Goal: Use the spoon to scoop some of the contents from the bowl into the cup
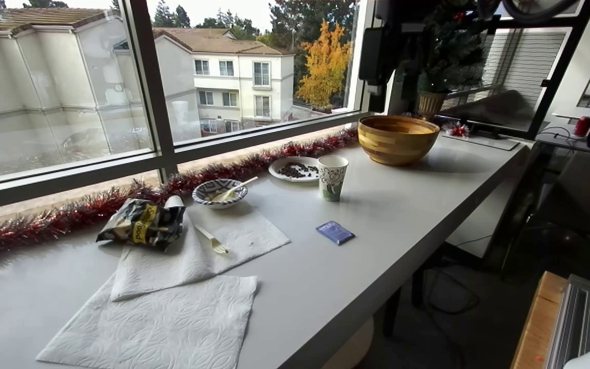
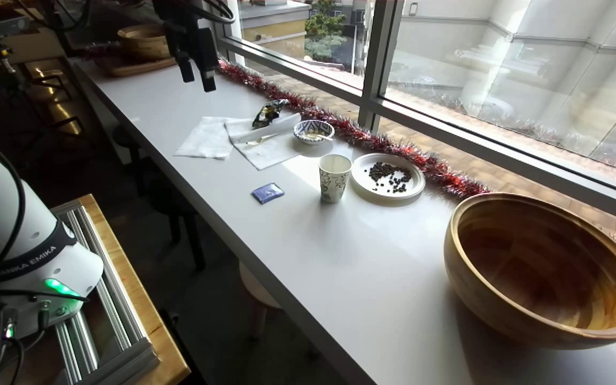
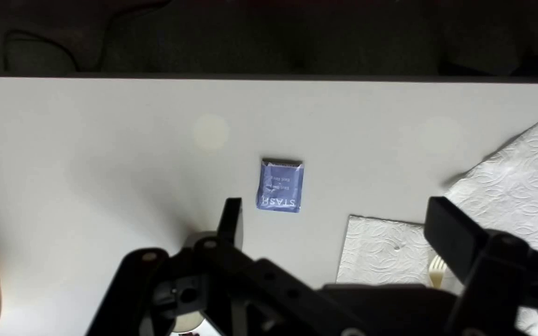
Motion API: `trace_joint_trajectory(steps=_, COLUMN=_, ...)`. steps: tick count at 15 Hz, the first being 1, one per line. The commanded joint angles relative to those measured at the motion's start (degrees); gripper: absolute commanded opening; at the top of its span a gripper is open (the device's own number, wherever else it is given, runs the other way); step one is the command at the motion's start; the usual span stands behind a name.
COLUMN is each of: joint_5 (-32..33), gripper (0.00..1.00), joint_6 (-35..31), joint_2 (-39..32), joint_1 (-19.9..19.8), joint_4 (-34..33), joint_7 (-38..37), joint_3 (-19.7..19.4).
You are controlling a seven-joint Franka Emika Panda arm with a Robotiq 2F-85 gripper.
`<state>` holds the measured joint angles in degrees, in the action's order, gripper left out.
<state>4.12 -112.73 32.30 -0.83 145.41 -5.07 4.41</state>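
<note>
Cup (image 2: 333,184) beside plate (image 2: 362,181), spoon (image 2: 326,138) in bowl (image 2: 313,126)

In an exterior view, the spoon (image 1: 239,187) rests in the bowl (image 1: 219,184) between a snack bag (image 1: 144,223) on the left and the cup (image 1: 332,179) on the right. Beyond the cup, a plate (image 1: 275,167) sits to the left and a second bowl (image 1: 398,149) to the right. Nearer than the cup lies a packet (image 1: 335,232); nearer than the bowl, a fork (image 1: 214,242) on a paper towel (image 1: 261,234).

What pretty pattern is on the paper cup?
The cup has dark swirls on white, with green near the bottom, clearest in an exterior view.
</note>
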Motion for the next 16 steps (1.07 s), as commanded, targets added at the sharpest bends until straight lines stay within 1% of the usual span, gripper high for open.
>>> trace_joint_trajectory(steps=1, joint_5=-0.43, gripper=1.00, joint_6=-1.01, joint_2=-4.26, joint_1=-0.65, joint_4=-2.00, joint_7=-4.67, joint_3=0.24)
trace_joint_trajectory(steps=3, joint_5=-0.58, gripper=1.00, joint_6=-2.92, joint_2=-9.29, joint_1=-2.11, joint_4=-4.13, joint_7=-11.48, joint_3=1.05)
trace_joint_trajectory(steps=6, joint_5=-1.94, gripper=1.00, joint_6=-6.90, joint_2=-16.87, joint_1=-2.73, joint_4=-7.40, joint_7=-19.20, joint_3=0.81)
trace_joint_trajectory(steps=7, joint_5=-2.81, gripper=1.00, joint_6=-9.28, joint_2=-19.44, joint_1=-2.67, joint_4=-8.62, joint_7=-21.36, joint_3=0.47)
trace_joint_trajectory(steps=9, joint_5=-4.28, gripper=1.00, joint_6=-12.56, joint_2=-25.16, joint_1=-2.48, joint_4=-12.37, joint_7=-26.00, joint_3=0.20)
trace_joint_trajectory(steps=11, joint_5=-5.37, gripper=1.00, joint_6=-14.39, joint_2=-30.78, joint_1=-2.08, joint_4=-16.99, joint_7=-30.98, joint_3=-0.19)
trace_joint_trajectory(steps=16, joint_5=-6.85, gripper=1.00, joint_6=-12.60, joint_2=-43.25, joint_1=-0.23, joint_4=-30.58, joint_7=-43.83, joint_3=-2.21)
